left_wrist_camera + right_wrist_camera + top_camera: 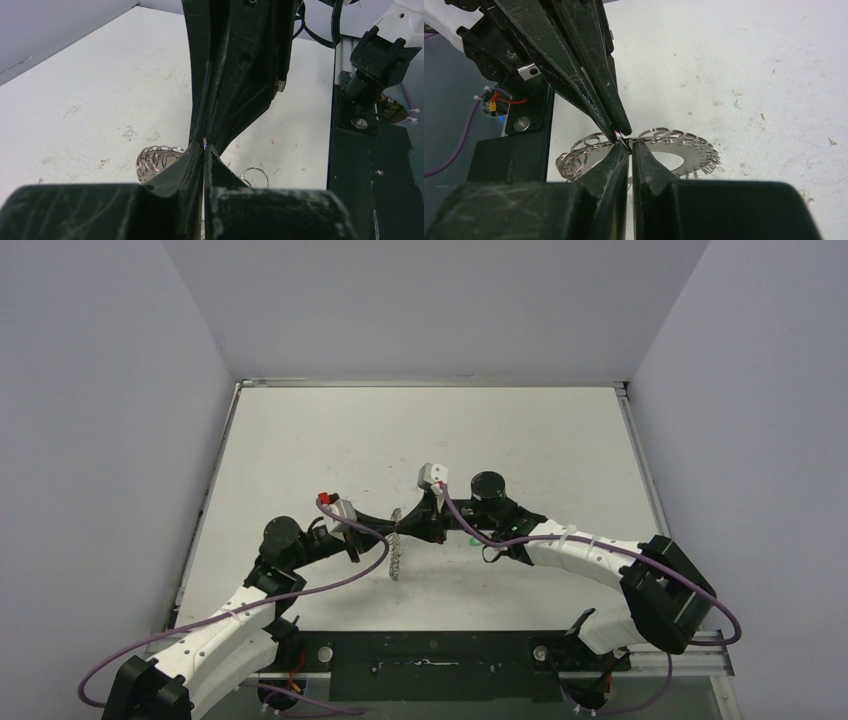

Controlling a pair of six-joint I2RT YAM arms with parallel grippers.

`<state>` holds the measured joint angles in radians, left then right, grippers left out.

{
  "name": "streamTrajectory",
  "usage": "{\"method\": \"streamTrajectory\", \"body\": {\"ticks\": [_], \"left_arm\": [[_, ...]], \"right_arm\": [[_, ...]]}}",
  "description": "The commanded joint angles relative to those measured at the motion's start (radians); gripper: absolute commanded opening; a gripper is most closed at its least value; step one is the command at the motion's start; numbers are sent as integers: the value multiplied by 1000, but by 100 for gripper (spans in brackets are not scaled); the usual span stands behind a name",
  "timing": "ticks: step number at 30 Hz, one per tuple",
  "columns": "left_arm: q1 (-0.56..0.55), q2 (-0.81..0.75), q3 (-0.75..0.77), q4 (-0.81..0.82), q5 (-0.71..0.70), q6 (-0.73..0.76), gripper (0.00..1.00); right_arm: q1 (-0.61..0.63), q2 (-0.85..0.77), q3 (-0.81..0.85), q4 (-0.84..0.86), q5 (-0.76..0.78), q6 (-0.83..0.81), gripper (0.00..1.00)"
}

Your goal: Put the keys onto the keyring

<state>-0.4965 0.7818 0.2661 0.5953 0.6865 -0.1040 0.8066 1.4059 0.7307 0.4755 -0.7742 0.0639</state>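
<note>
L gripper point(204, 150): pressed together, pinching a thin wire of keyring point(696, 156), held up edge-on over table point(400, 430). R gripper point(626, 146): tip to tip w/ L gripper, nearly together w/ a slim gap; can't tell if nipping a loop. Re keys point(472, 538): on table under R arm, only green tag visible, apart from keyring. Risks, imo: could lose that hair-thin wire if either tip twists or pulls, dropping keyring; could jam fingertips together, being this close; could sweep keys away w/ R arm.
</note>
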Motion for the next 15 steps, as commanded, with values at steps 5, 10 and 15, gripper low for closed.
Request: {"method": "streamTrajectory", "body": {"ticks": [5,10,15], "left_arm": [[-15,-32,51,-45,47,20,0],[-16,-84,92,-208,22,94,0],[-16,-93,132,-326,26,173,0]], "right_arm": [[10,-2,66,84,-41,-17,0],[12,-46,105,-111,-51,-110,0],[18,-73,156,-275,-57,-173,0]]}}
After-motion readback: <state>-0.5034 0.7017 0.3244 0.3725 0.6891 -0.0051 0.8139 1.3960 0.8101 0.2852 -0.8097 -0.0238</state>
